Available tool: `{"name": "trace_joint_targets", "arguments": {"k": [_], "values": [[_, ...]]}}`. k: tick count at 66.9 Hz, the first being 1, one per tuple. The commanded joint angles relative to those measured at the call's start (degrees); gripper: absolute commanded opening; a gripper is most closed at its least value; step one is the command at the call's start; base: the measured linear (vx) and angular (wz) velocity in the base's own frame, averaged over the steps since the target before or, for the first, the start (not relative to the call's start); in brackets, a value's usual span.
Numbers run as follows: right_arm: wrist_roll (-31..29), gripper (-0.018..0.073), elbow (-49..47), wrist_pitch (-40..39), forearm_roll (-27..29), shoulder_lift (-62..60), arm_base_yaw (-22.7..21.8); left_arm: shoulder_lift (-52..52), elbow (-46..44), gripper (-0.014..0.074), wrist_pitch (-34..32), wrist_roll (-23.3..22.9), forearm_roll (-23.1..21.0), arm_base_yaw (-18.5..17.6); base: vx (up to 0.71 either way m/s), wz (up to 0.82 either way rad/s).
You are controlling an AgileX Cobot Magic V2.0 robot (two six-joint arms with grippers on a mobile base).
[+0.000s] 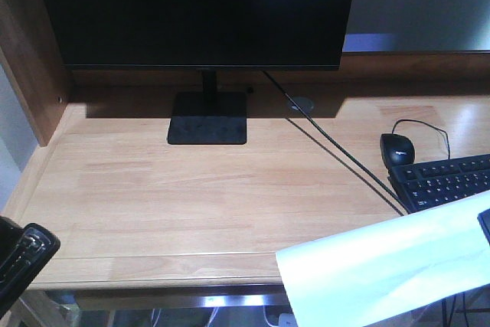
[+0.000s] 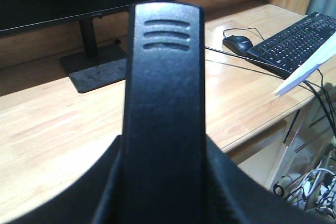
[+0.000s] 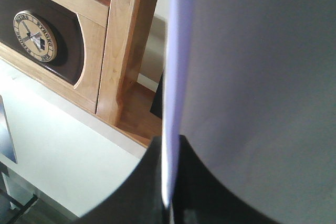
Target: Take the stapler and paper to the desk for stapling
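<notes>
Both arms hold their items at the front edge of the desk (image 1: 191, 189).

The wide light-wood desk carries a black monitor (image 1: 199, 5) on a flat square stand at the back. The white sheet of paper (image 1: 383, 273) slants up across the desk's front right corner, its upper edge in front of the black keyboard (image 1: 448, 181); whether it touches the wood cannot be told. The right gripper (image 3: 168, 182) is closed on the sheet's lower edge, which runs down into the narrow slot between its dark fingers. The black stapler (image 2: 163, 103), with three ridges near its tip, stands up out of the left gripper (image 2: 163, 192), which is clamped around its base, just off the desk's front left corner. A black mouse (image 1: 396, 148) lies beside the keyboard's far left corner.
</notes>
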Motion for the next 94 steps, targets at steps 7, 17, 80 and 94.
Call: {"name": "trace_joint_targets", "arguments": {"k": [7, 17, 80, 94], "values": [[-0.71, -0.0005, 0.15, -3.56, 0.51, 0.43, 0.06, 0.38, -1.8, -0.0007, -6.62, -0.36, -0.24, -0.15, 0.0, 0.0], [-0.71, -0.0005, 0.15, -3.63, 0.51, 0.43, 0.06, 0.38, -1.8, -0.0007, -6.62, -0.36, -0.24, -0.15, 0.0, 0.0], [-0.71, -0.0005, 0.15, -3.63, 0.51, 0.43, 0.06, 0.38, -1.8, -0.0007, -6.83, -0.5, -0.23, -0.15, 0.0, 0.0], [-0.71, -0.0005, 0.15, -3.57, 0.51, 0.43, 0.06, 0.38, -1.73, -0.0007, -8.84, -0.55, -0.25, -0.15, 0.0, 0.0]]}}
